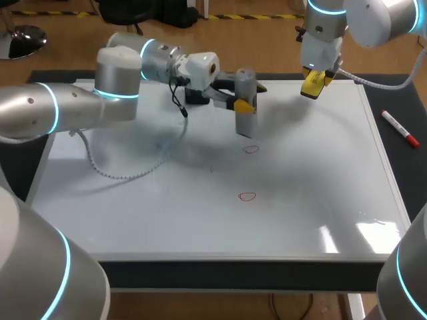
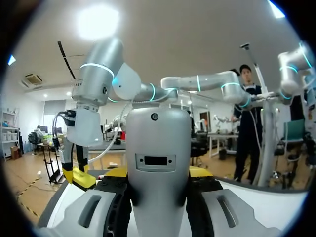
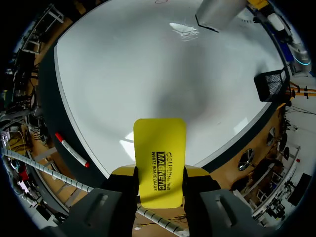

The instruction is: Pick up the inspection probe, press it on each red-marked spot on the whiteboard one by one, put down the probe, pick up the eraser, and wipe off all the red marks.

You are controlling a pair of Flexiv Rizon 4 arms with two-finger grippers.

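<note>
Left gripper (image 1: 239, 103) clamped mid-body on upright inspection probe (image 2: 157, 148): rigid, smooth casing, probably light, could slip under pressing load. Right gripper (image 3: 159, 174) clamped on the end of flat, stiff yellow eraser (image 3: 159, 145).

The grey, cylindrical inspection probe (image 1: 245, 90) is held upright in the left end effector (image 1: 241, 105), with its lower end just behind the farther red mark (image 1: 250, 149) on the whiteboard (image 1: 313, 200); whether it touches the board cannot be told. A nearer red mark (image 1: 247, 196), also a small outlined ring, is seen toward the middle of the board. The flat yellow eraser (image 1: 312, 81) is gripped by the right end effector (image 1: 313, 88) above the board's far right part.
</note>
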